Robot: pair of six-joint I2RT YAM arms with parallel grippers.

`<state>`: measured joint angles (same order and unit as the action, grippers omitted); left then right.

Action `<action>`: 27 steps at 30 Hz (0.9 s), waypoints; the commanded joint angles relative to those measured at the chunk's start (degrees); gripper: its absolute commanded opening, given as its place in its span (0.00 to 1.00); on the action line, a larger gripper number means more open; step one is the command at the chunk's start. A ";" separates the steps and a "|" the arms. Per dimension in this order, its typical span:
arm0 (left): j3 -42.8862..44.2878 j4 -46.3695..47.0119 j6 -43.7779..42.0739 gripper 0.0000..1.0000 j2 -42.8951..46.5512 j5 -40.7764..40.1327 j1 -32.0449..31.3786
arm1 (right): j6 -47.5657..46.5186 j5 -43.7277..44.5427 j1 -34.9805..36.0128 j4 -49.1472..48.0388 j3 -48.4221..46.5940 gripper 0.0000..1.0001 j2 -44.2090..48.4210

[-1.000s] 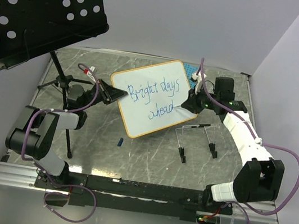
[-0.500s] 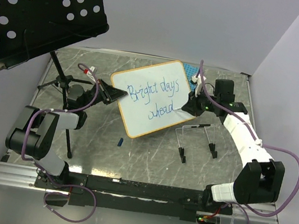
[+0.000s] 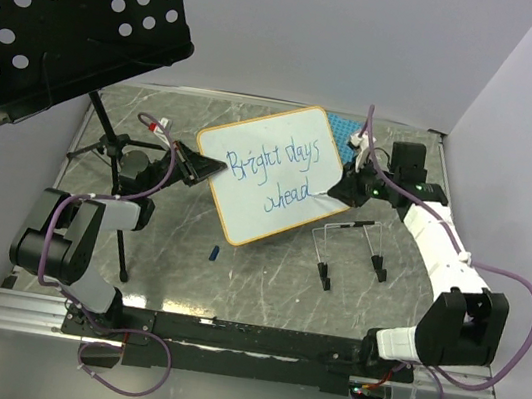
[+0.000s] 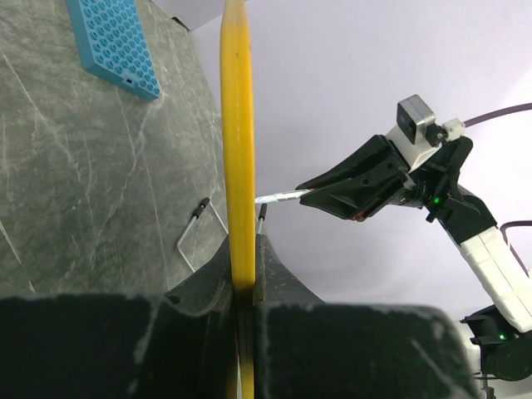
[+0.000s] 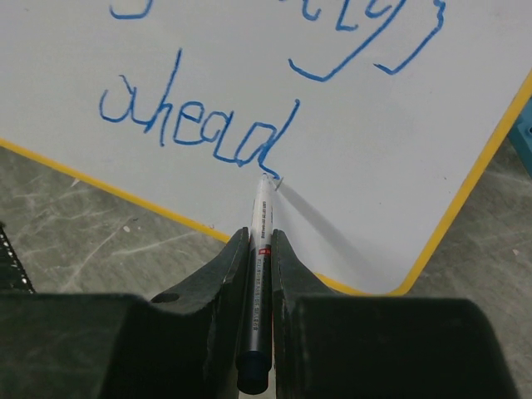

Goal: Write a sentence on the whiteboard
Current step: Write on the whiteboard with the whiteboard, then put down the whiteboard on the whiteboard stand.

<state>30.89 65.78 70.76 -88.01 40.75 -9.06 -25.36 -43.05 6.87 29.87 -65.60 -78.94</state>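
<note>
Grey marbled table (image 3: 263, 280). At the far left a black perforated music-stand desk (image 3: 64, 6) is cut off by the frame edge, and its tripod legs show beneath it.

The whiteboard (image 3: 235, 205) is mid-table between the two arms, rotated so one corner points toward the bases. It looks tilted; I cannot tell whether any edge rests on the table. From the left wrist it appears edge-on, as a yellow rim only, with its face hidden.

Left gripper (image 4: 243, 249): fingers closed on the whiteboard's rim at its left corner.

Right gripper (image 5: 260, 237): fingers clamped on a white marker (image 5: 259, 249), at the board's right side.

Wire stand (image 3: 351, 238): lies on the table just near of the right gripper, apart from the board.

Blue studded plate (image 3: 343, 129): beyond the board's far corner and partly covered by it in the top view.

The sentence (image 3: 275, 173): blue cursive, "Bright days" over "ahead". In the right wrist view the upper line is cropped.

Marker tip: at the tail of the final "d". Actual contact is not certain.

Small blue piece (image 3: 214, 250): on the table near the board's near corner, too small to identify.
</note>
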 commanded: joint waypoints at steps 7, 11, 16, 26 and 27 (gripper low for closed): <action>3.82 23.52 2.98 0.01 3.54 0.64 0.18 | 4.18 -9.33 -2.39 -2.71 -4.27 0.00 8.53; 3.65 22.82 2.28 0.01 4.77 1.08 0.18 | 6.29 -11.87 -5.90 -4.81 -3.31 0.00 10.20; 4.34 18.95 -0.97 0.01 8.02 1.70 0.18 | 11.03 -18.46 -13.89 -8.24 -1.72 0.00 13.80; 8.13 14.91 -3.61 0.01 11.80 2.58 0.18 | 21.57 -28.31 -30.59 -17.55 4.25 0.00 19.96; 8.30 14.82 -3.87 0.01 12.15 3.01 0.10 | 22.46 -29.10 -31.56 -18.26 4.60 0.00 20.14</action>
<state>34.61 66.39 66.59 -80.73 43.81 -9.06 -9.21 -65.36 -20.10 18.26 -62.43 -60.64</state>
